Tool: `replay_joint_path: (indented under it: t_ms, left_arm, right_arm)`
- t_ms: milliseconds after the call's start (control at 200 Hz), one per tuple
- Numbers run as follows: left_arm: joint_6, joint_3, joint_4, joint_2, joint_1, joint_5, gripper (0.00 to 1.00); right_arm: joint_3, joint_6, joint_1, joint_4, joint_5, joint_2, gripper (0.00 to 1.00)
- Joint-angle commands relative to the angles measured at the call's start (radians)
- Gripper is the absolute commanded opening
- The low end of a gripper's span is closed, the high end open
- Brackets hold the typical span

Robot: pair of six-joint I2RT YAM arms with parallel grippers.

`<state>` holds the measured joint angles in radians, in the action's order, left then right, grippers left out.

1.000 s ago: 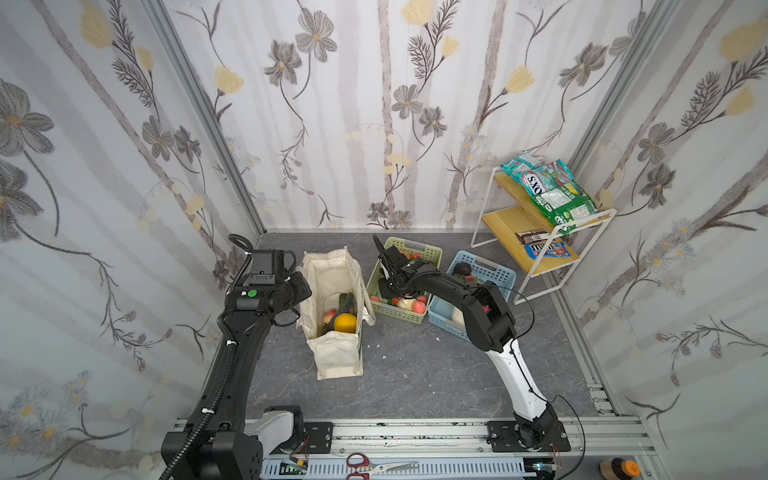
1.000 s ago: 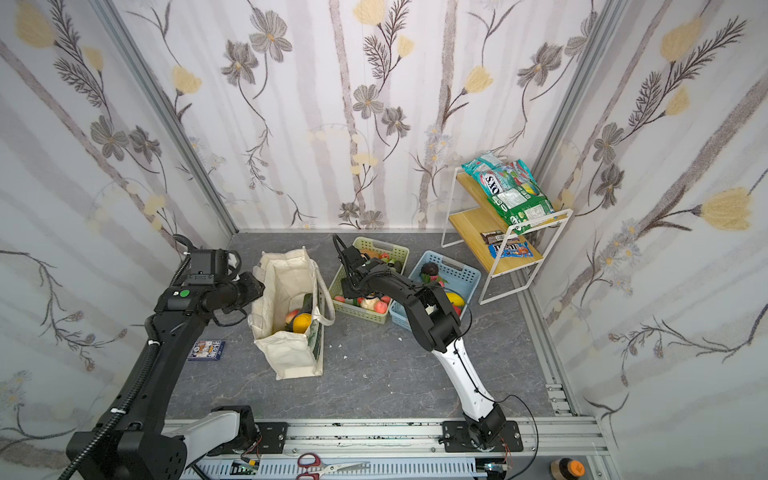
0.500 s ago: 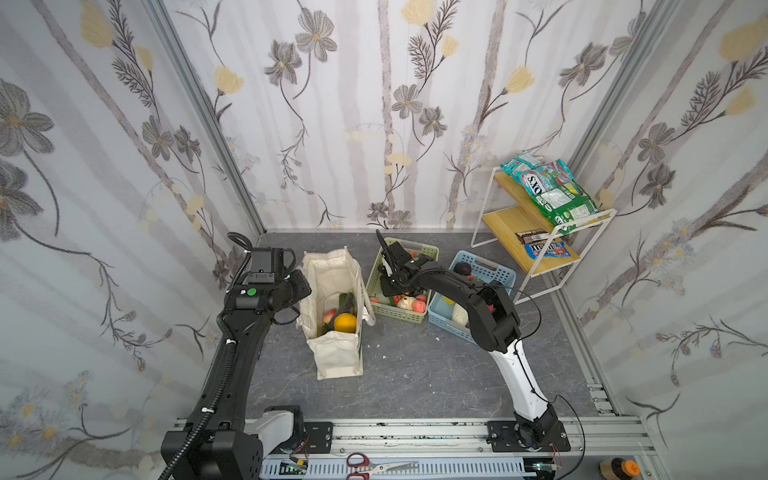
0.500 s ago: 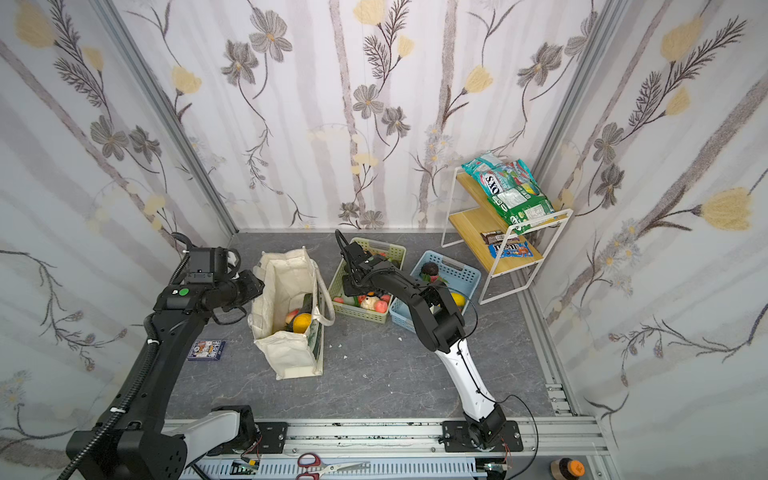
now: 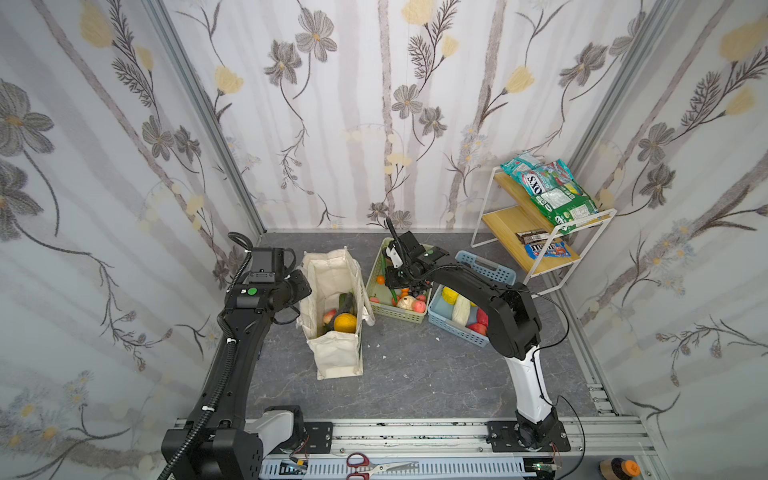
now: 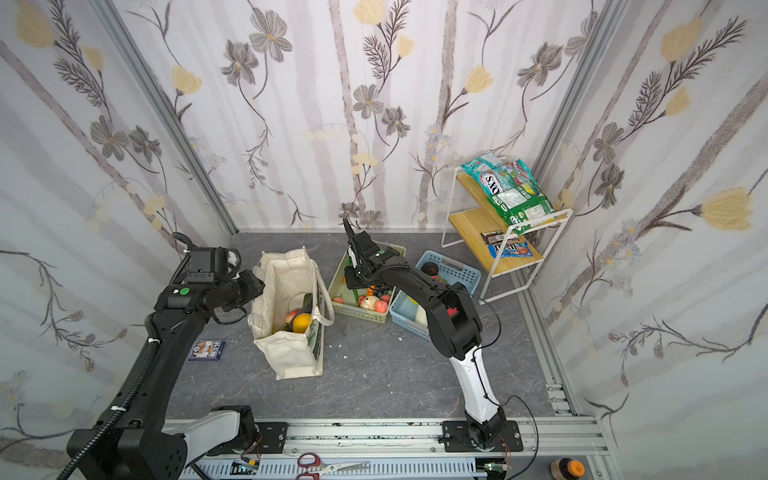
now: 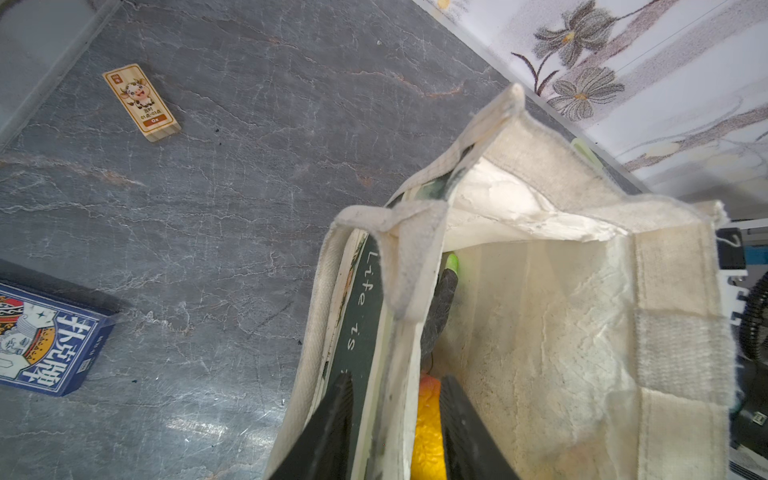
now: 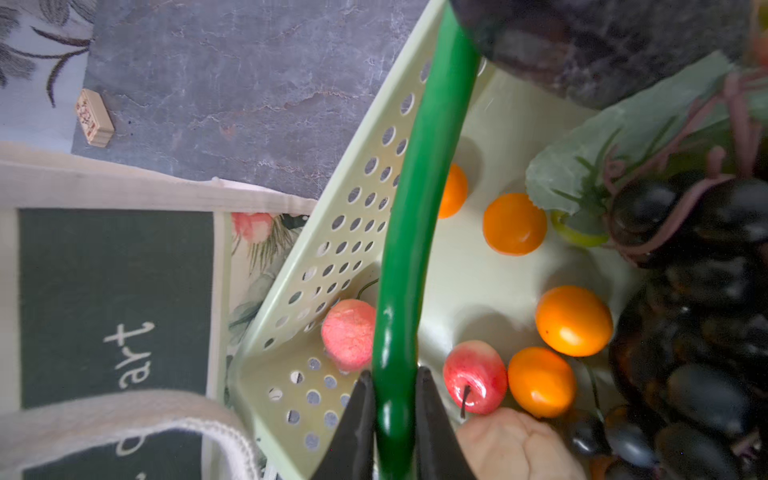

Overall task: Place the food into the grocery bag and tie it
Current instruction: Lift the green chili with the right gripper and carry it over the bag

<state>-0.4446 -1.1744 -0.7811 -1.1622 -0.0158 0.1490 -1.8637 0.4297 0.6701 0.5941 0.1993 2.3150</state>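
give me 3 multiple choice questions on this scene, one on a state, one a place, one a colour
1. The left tool is: A clamped on the canvas tote's wall; B open, not gripping it; C shut on nothing.
2. The right tool grips the long green vegetable: A inside the tote; B over the pale green basket; C beside the left tool.
3. The scissors' handles are: A blue; B red; C green.
Key: B, its fingers are apart in the wrist view; B, the perforated basket wall lies beneath; B, both loops look red.

place: robot test booth | cues: wallpapered panels (image 5: 374, 104), aluminium rail (image 5: 415, 434)
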Motion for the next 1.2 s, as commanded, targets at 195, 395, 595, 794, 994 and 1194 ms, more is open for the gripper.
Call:
replay_joint_path:
  t_ms: [195, 395, 595, 794, 994, 1194]
  left_arm:
    - [-0.003, -0.005, 0.025, -0.001, -0.001, -0.013, 0.38]
    - [-0.007, -0.003, 0.037, -0.005, -0.004, 0.006, 0.38]
    - [-0.013, -0.005, 0.049, -0.011, -0.017, 0.010, 0.29]
    - [-0.013, -0.005, 0.051, -0.013, -0.028, 0.009, 0.22]
    - [-0.023, 0.000, 0.059, -0.014, -0.040, 0.012, 0.09]
    - [-0.029, 0.009, 0.066, -0.008, -0.056, 0.006, 0.00]
  right_arm:
    - [0.054, 0.029, -0.010, -0.073, 0.074, -0.079, 0.16]
    - [0.089, 0.037, -0.012, -0.093, 0.097, -0.141, 0.16]
    - [0.112, 0.042, -0.012, -0.103, 0.111, -0.189, 0.16]
    - [0.138, 0.044, -0.013, -0.110, 0.112, -0.233, 0.16]
    - [0.144, 0.049, -0.012, -0.120, 0.129, -0.270, 0.16]
    - [0.157, 0.054, -0.009, -0.130, 0.141, -0.301, 0.15]
